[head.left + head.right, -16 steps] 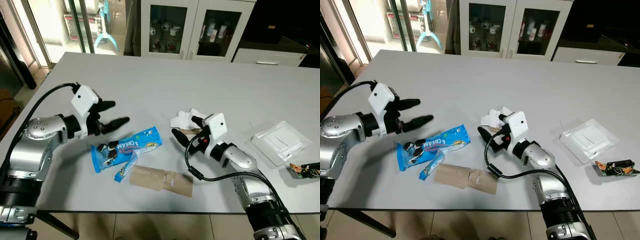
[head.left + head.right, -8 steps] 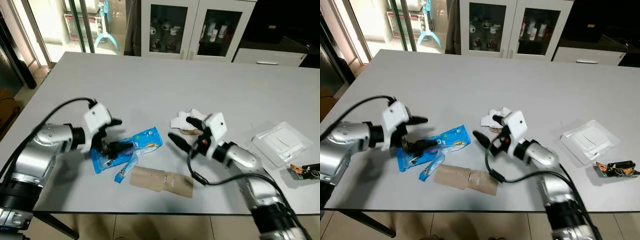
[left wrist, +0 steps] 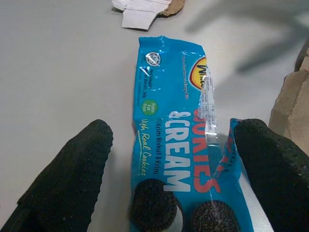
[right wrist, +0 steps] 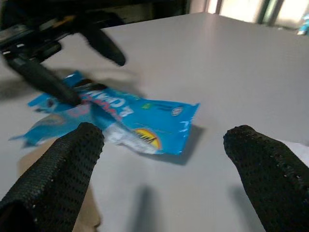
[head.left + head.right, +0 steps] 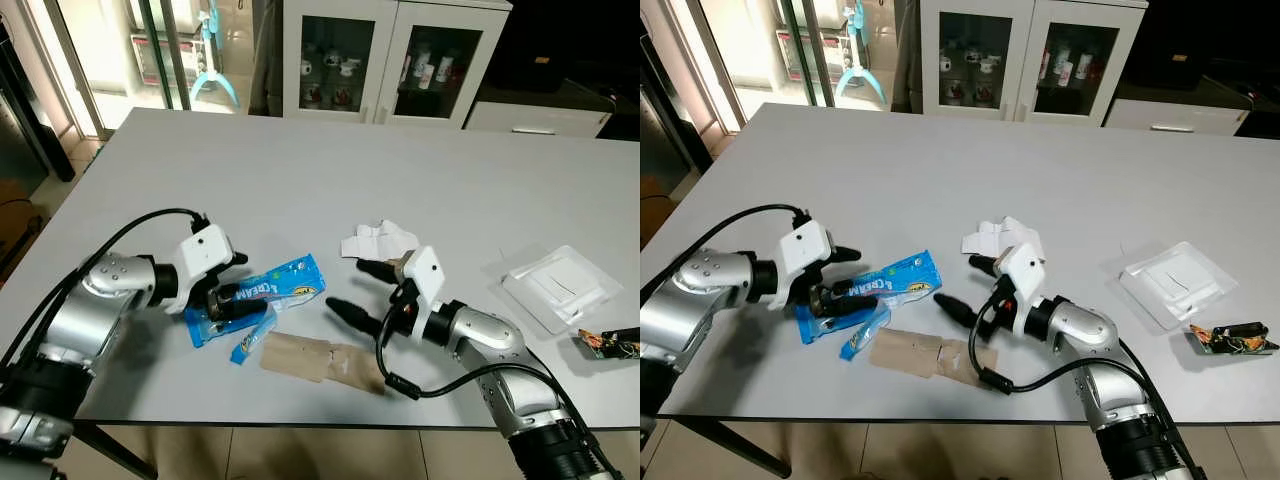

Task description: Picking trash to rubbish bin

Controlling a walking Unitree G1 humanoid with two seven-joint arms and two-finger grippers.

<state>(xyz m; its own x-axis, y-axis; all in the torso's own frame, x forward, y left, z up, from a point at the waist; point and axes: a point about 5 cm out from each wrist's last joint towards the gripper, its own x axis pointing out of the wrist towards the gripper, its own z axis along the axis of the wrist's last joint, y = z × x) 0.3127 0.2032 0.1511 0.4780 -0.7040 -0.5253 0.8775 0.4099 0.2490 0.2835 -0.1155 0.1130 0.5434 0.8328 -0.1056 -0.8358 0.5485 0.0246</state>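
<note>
Blue cookie wrapper [image 5: 255, 297]: flat on the worktop [image 5: 300, 170] beside brown cardboard [image 5: 322, 359]. We judge it light, crinkly, slippery film; pinch its near end. Left end effector [image 5: 228, 290] open astride it; right end effector [image 5: 362, 291] open, near.

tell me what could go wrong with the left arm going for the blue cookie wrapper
The left gripper straddles the near end of the flat blue cookies-and-cream wrapper with open jaws; lying so flat, the film may slip out as they close. A small torn blue strip lies against it and the brown paper piece beside, so either could get dragged along. The right gripper, also open, points at the same wrapper, so the arms might clash.
</note>
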